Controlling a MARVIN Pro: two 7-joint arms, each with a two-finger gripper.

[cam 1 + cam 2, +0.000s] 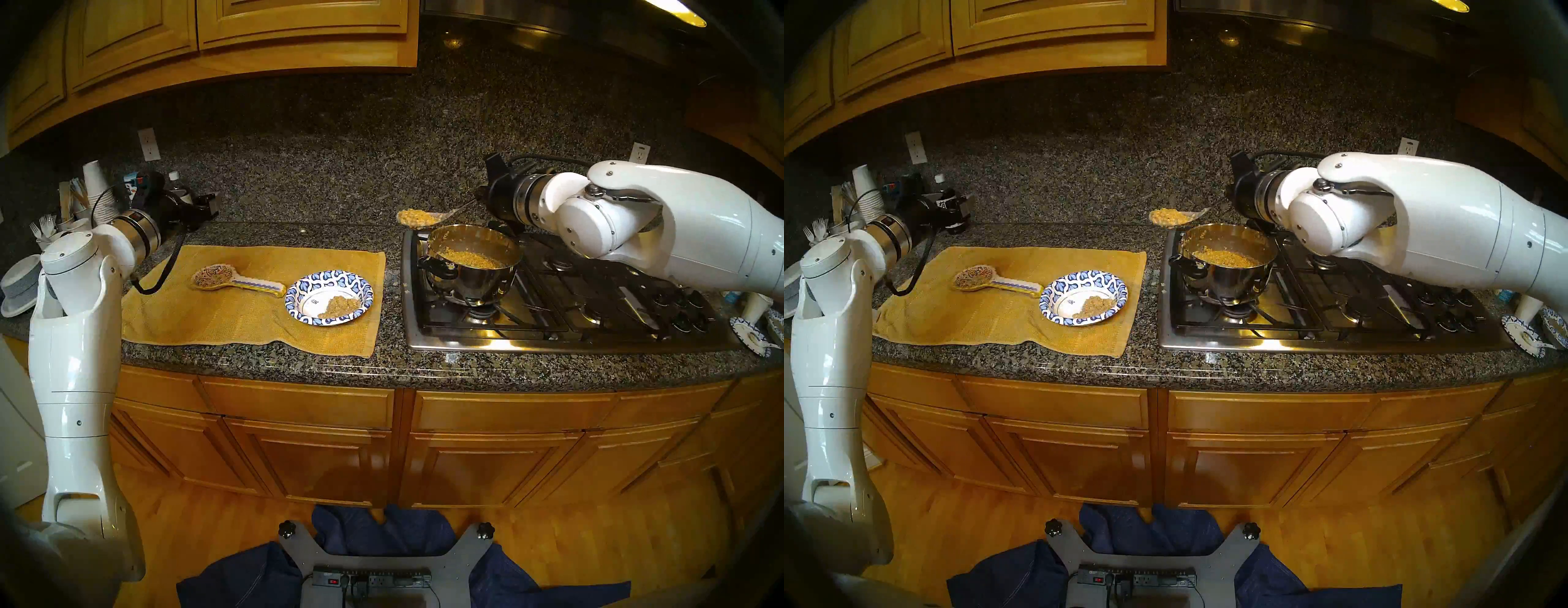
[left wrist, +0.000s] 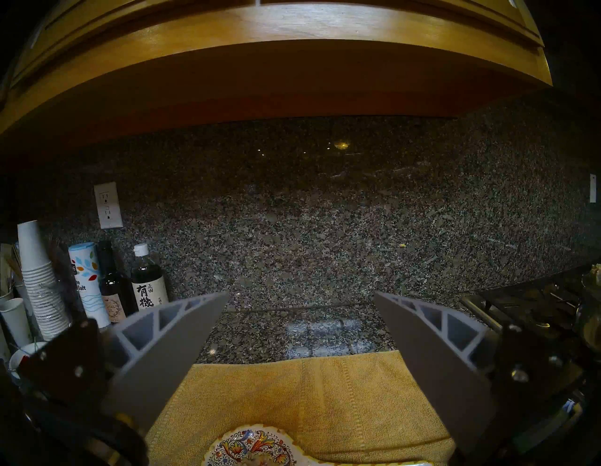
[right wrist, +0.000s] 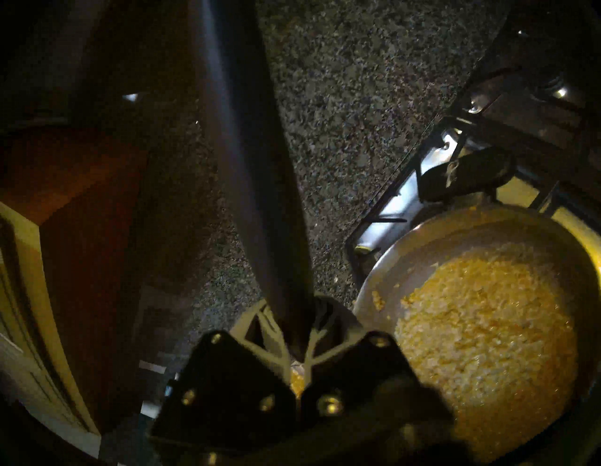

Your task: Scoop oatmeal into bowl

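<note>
The blue-and-white patterned paper bowl (image 1: pixel 302 283) sits on a yellow towel (image 1: pixel 237 322) and holds a small heap of oatmeal (image 1: pixel 338 306) at its right side. More oatmeal (image 1: pixel 469 259) fills a steel pot (image 1: pixel 475 285) on the stove. My right gripper (image 1: pixel 483 199) is shut on the handle of a metal spoon (image 1: pixel 418 218). The spoon hovers loaded with oatmeal just beyond the pot's far-left rim. In the right wrist view the dark handle (image 3: pixel 247 162) runs up from the shut fingers, with the pot's oatmeal (image 3: pixel 487 325) beside it. My left gripper (image 2: pixel 300 294) is open and empty over the towel's back-left.
A painted ceramic spoon rest (image 1: pixel 231 279) lies on the towel left of the bowl. Stacked paper cups (image 1: pixel 95 187), bottles (image 2: pixel 148 280) and grey-and-white bowls (image 1: pixel 21 284) crowd the left counter. The gas stove (image 1: pixel 551 305) has raised grates. A paper plate (image 1: pixel 753 335) lies at far right.
</note>
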